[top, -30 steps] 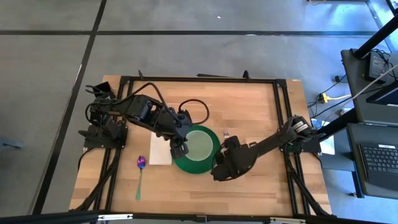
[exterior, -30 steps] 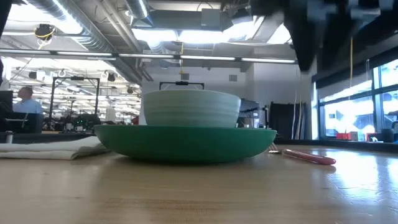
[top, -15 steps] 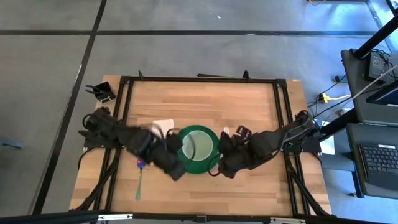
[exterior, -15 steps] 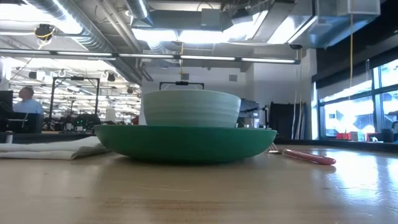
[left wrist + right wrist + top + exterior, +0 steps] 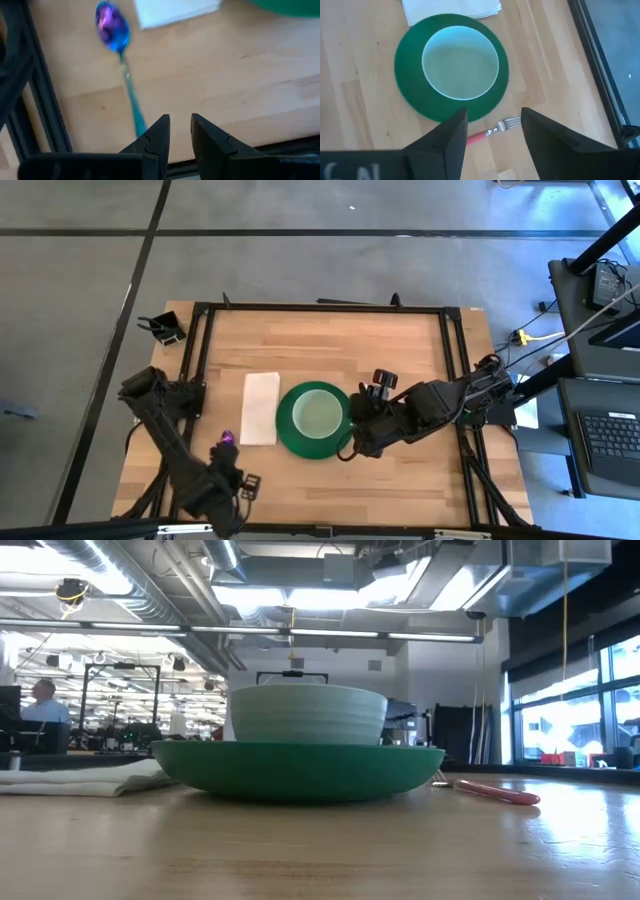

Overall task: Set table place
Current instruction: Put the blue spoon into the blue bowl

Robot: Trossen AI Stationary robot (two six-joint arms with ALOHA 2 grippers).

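Observation:
A green plate [image 5: 288, 430] lies on the wood table [image 5: 400, 350], with a pale bowl [image 5: 318, 413] standing in it. A folded white napkin [image 5: 260, 408] lies flat to the plate's left. Nearer and further left lies a spoon [image 5: 120, 65] with a purple bowl [image 5: 227, 438] and teal handle. A fork [image 5: 495, 131] with a red handle lies right of the plate. My left gripper [image 5: 240, 480] hangs open with a narrow gap at the table's near-left corner, by the spoon handle's end. My right gripper [image 5: 492, 130] is part open above the fork, right of the plate.
A black rail frame [image 5: 448, 380] runs round the tabletop. A small black holder [image 5: 165, 328] stands off the far-left corner. Bare wood shows on the far half and the near-right part. In the low view a person [image 5: 42, 700] sits far off in the room.
My left arm has swung away from the plate's left rim, over the napkin and spoon, to the table's near-left corner. My right arm has risen and turned. A dark arm at the top of the low view has left it. Plate, bowl, napkin and cutlery kept still.

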